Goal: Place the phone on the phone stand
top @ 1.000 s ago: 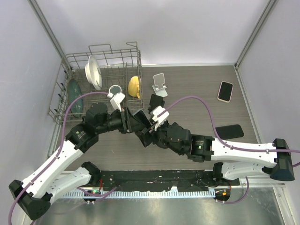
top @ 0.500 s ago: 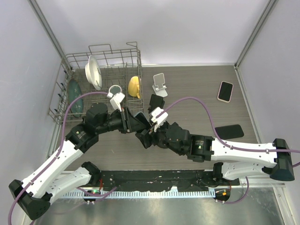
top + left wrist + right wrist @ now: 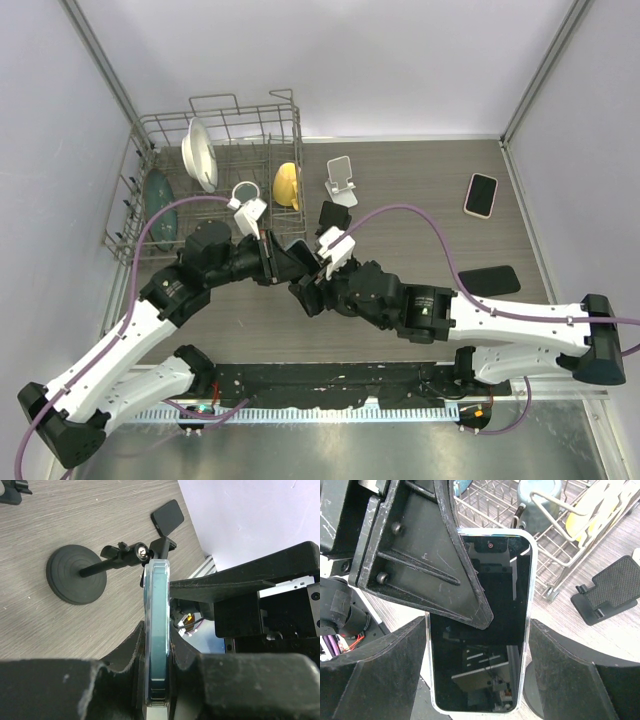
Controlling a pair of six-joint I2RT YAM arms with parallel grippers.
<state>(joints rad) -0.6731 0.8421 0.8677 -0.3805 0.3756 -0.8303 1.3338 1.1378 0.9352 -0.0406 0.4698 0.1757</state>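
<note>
A dark phone in a clear case (image 3: 485, 630) is held in the air between both grippers over the middle of the table. My left gripper (image 3: 157, 630) is shut on its faces; the phone shows edge-on in the left wrist view (image 3: 157, 610). My right gripper (image 3: 478, 625) is shut on its two long edges, with a finger of the left gripper (image 3: 435, 555) lying across the screen. In the top view the two grippers (image 3: 290, 262) (image 3: 306, 285) meet and partly hide the phone. A black round-base stand (image 3: 76, 573) stands below them. A white stand (image 3: 341, 180) and a black stand (image 3: 333, 216) sit farther back.
A wire dish rack (image 3: 150, 135) with a plate, a mug and a yellow item stands at the back left. A phone in a light case (image 3: 481, 194) and a black phone (image 3: 489, 281) lie at the right. The black phone also shows in the left wrist view (image 3: 168, 516).
The right gripper has barely moved against the left gripper. The left arm has barely moved.
</note>
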